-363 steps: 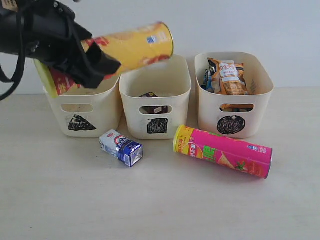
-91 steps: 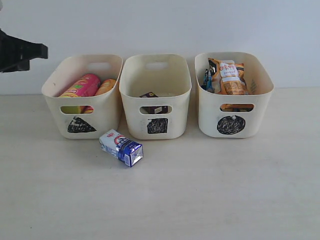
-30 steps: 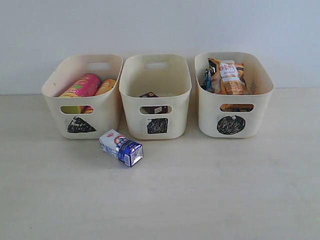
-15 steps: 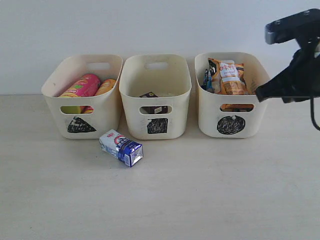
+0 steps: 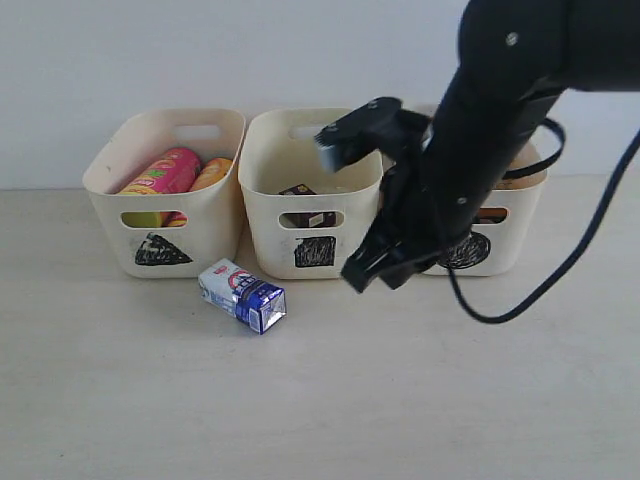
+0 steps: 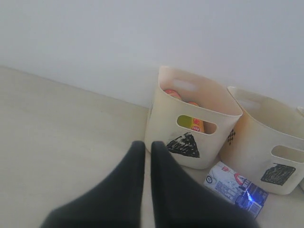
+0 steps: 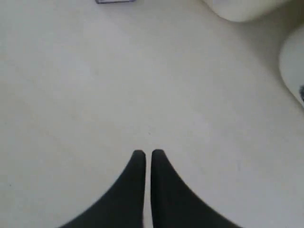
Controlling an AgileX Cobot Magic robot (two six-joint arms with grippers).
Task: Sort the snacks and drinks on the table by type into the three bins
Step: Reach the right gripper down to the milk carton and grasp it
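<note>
Hanging low over the table (image 5: 300, 400), the right pincer (image 5: 378, 277) points its dark fingers down in front of the gap between the square-marked bin (image 5: 265, 235) and the circle-marked bin (image 5: 518, 240). Its jaws are pressed together with nothing between them (the right wrist view shows only bare tabletop beneath the tips), so they would have to part before any grasp.

The sorting explains the layout. The pink chip tube (image 5: 165, 172) and the yellow one (image 5: 212, 173) lean together in the triangle-marked bin (image 5: 205, 235). A dark purple drink carton (image 5: 305, 190) sits in the square-marked bin. The arm hides most of what the circle-marked bin holds. That leaves the white-blue drink carton (image 5: 243, 294) as the only item loose on the table, and by type it most likely belongs with the purple carton.

The white-blue carton lies on its side, skewed, just in front of the gap between the triangle and square bins. In the exterior view it is to the left of the right pincer, clearly apart from it and not touched.

The left pincer (image 6: 147, 144) is out of the exterior view. Its wrist camera shows it closed and empty, with the carton (image 6: 235, 189) well beyond its tips.
</note>
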